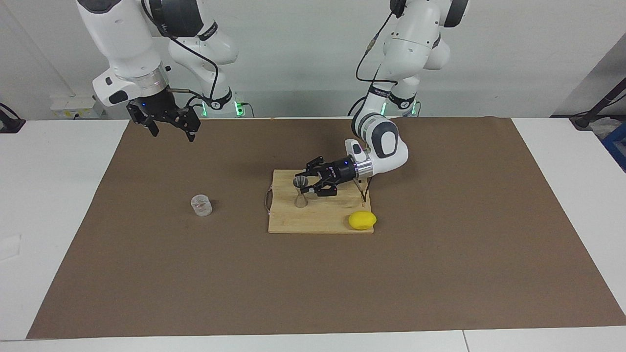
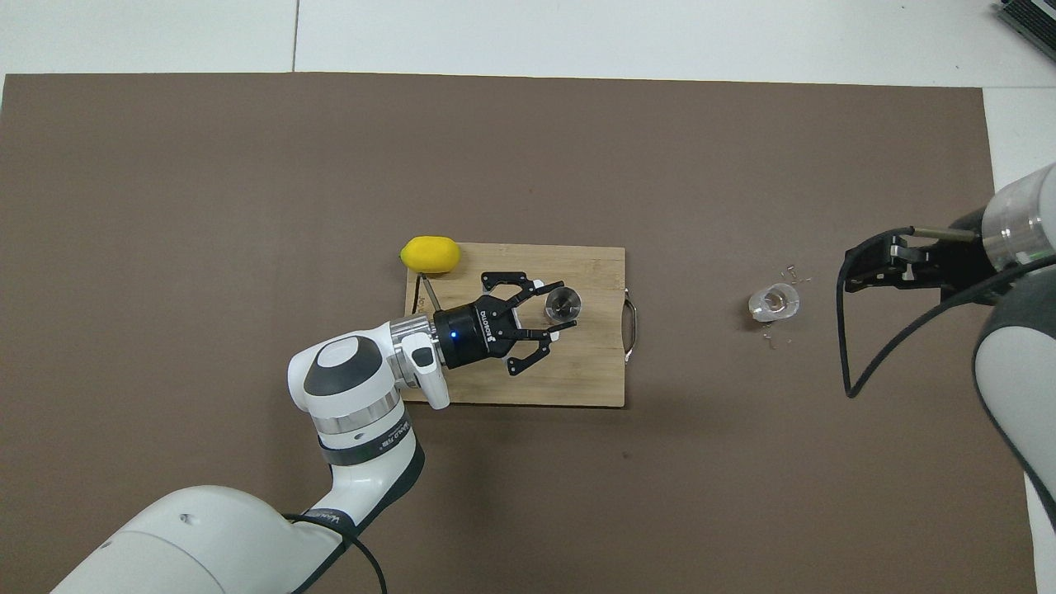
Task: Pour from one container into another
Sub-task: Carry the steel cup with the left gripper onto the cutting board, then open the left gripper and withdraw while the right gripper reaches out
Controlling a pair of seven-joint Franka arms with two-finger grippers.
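Note:
The steel jigger (image 1: pixel 300 192) (image 2: pixel 563 303) stands upright on the wooden cutting board (image 1: pixel 318 222) (image 2: pixel 577 371). My left gripper (image 1: pixel 307 183) (image 2: pixel 554 305) lies low over the board and is opening to let go of the jigger, a fingertip on either side of it. The clear glass tumbler (image 1: pixel 201 205) (image 2: pixel 774 302) stands alone on the brown mat toward the right arm's end, with small bits scattered around it. My right gripper (image 1: pixel 168 127) (image 2: pixel 858 268) hangs open and holds nothing. It is above the mat at the right arm's end, and the arm waits.
A yellow lemon (image 1: pixel 362 220) (image 2: pixel 429 254) rests at the board's corner toward the left arm's end, farther from the robots than the jigger. The board has a small metal handle (image 2: pixel 632 330) on the side facing the tumbler. The brown mat (image 1: pixel 440 274) covers most of the table.

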